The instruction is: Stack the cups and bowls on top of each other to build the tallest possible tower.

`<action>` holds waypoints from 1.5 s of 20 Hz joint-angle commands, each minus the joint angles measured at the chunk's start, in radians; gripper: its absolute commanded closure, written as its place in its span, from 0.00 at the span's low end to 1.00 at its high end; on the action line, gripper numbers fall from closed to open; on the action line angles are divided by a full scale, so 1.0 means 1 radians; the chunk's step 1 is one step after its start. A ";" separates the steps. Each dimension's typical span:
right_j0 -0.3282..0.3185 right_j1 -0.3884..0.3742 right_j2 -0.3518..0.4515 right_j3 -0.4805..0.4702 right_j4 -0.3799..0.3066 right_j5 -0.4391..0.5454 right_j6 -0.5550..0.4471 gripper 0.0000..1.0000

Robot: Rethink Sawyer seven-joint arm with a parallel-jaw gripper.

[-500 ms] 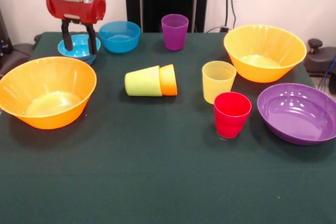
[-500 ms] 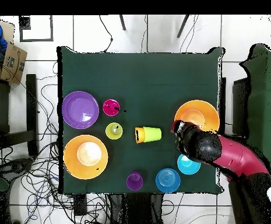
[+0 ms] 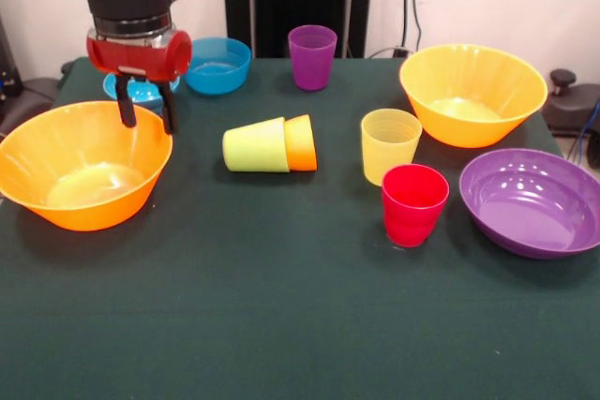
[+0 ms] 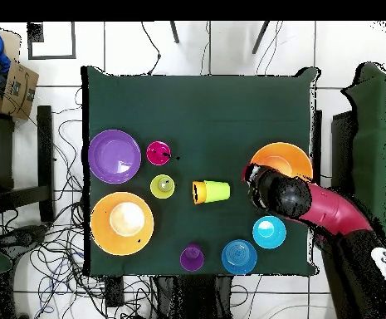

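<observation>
Pincer (image 3: 144, 115) over large bowl's (image 3: 80, 168) far rim; small bowl (image 3: 141, 91) just behind; nested lying cups (image 3: 270, 144) beside, picture-right.

The table (image 3: 281, 325) is covered in dark green cloth. Two bowls are orange (image 3: 82, 175) (image 3: 472, 93), one is purple (image 3: 532, 201), one cyan (image 3: 141, 91) and one deeper blue (image 3: 216, 65). The cups are purple (image 3: 312, 56), translucent yellow (image 3: 389, 144), red (image 3: 413, 203), lime green (image 3: 255, 146) and orange (image 3: 302, 142). The arm (image 3: 131, 7) is red and black, and the gripper (image 3: 144, 115) is red with black fingers.
</observation>
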 commanded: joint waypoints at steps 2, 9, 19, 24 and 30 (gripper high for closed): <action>0.041 0.078 0.081 -0.092 -0.027 -0.044 0.016 0.00; 0.063 0.098 0.068 -0.114 -0.030 -0.057 0.038 0.00; 0.074 0.119 0.058 -0.129 -0.035 -0.072 0.041 0.00; 0.056 0.140 0.075 -0.129 -0.043 -0.078 0.016 0.00; 0.076 0.156 0.044 -0.136 -0.055 -0.100 0.033 0.00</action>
